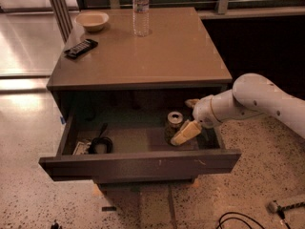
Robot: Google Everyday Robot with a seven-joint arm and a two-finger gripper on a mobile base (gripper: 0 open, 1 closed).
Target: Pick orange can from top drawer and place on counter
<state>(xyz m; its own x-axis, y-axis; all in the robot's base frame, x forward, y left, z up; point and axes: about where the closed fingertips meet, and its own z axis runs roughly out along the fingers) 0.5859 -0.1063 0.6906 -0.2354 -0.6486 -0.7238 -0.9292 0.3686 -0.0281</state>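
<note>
The orange can (pixel 174 121) stands upright in the open top drawer (pixel 143 163), right of its middle, silver top showing. My gripper (pixel 187 118) reaches into the drawer from the right and is open. Its near cream finger (pixel 185 132) lies in front of the can's lower right side. The far fingertip (pixel 191 102) shows behind and to the right of the can. I cannot tell whether the fingers touch the can. The counter (pixel 143 51) is the cabinet's flat tan top above the drawer.
On the counter stand a clear water bottle (pixel 141 11), a pale bowl (pixel 92 20) and a dark remote (pixel 81 47). A black round object (pixel 100 143) and a small packet (pixel 82 148) lie in the drawer's left part. Cables (pixel 238 221) lie on the speckled floor.
</note>
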